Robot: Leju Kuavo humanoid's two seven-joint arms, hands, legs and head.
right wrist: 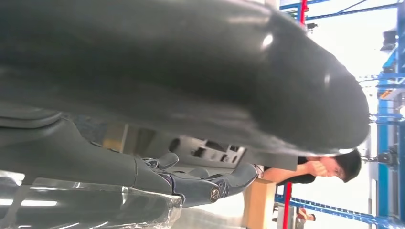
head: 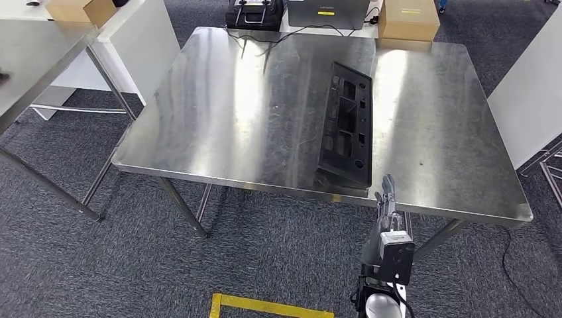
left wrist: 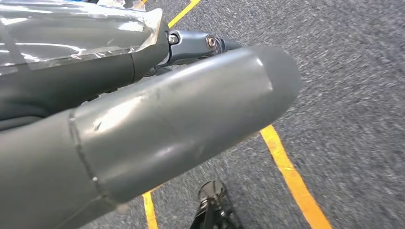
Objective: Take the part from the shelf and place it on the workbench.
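**Black plastic part lies on the steel tabletop**

Black and ribbed, the part (head: 346,126) lies flat on the tabletop (head: 232,112), its near end close to the front edge. The right robot hand (head: 387,192) hangs just in front of that edge, apart from the part, fingers straight and loosely apart, holding nothing. The left robot hand (left wrist: 191,45) hangs over the carpet; whether it is open or closed I cannot tell.

The part looks stiff, light and thin-walled, likely slippery on polished steel; its long side rails seem the safest hold. Beyond stand cardboard boxes (head: 407,20), a dark case (head: 254,13) and white panels on grey carpet.
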